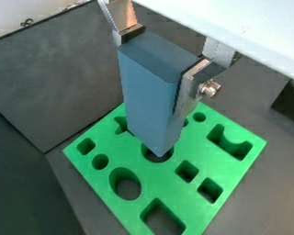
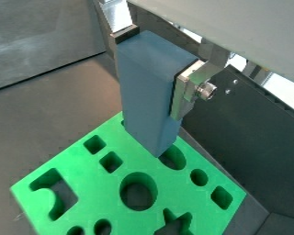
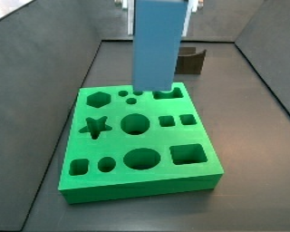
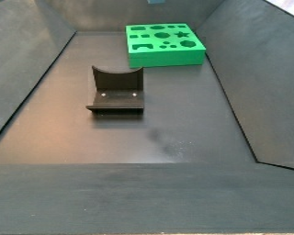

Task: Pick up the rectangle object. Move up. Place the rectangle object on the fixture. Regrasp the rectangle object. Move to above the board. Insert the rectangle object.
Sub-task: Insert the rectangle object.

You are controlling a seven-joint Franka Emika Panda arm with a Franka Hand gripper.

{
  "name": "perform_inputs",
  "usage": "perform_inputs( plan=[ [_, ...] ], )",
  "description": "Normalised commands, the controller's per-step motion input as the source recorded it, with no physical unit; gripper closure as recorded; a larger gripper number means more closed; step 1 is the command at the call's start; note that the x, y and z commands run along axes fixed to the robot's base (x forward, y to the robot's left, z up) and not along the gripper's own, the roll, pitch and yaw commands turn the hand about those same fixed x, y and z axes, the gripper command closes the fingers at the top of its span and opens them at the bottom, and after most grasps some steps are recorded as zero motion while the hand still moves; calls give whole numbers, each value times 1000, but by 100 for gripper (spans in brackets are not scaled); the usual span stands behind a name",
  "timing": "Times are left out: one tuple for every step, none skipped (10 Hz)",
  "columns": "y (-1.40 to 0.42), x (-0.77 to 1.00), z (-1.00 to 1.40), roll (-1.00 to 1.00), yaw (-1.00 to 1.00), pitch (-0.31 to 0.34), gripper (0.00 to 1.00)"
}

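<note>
1. Near: the fixture point(image 4: 117, 90) stands bare on the dark floor.
2. Beyond, the gripper point(image 1: 161, 50) clamps the upright rectangle object point(image 1: 153, 92) over the board point(image 1: 235, 170).
3. Insertion wants squareness and slow descent into the matching hole.

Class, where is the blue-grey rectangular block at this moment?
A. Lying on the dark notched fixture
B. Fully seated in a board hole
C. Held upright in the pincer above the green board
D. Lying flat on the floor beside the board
C: in both wrist views the pincer grips the rectangular block upright over the green board; the fixture is bare.
</note>
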Motion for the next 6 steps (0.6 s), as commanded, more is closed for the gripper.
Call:
perform_inputs(
  plan=[
    [-217,149,-366,0,11,-237,100],
    [-191,163,-334,7,37,-243,100],
    [-214,111,-309,100,14,-210,100],
    [-309,117,-263,223,0,-176,100],
    [-397,186,-206,460,0,-137,100],
    [-340,49,-29,500,0,-137,100]
  ],
)
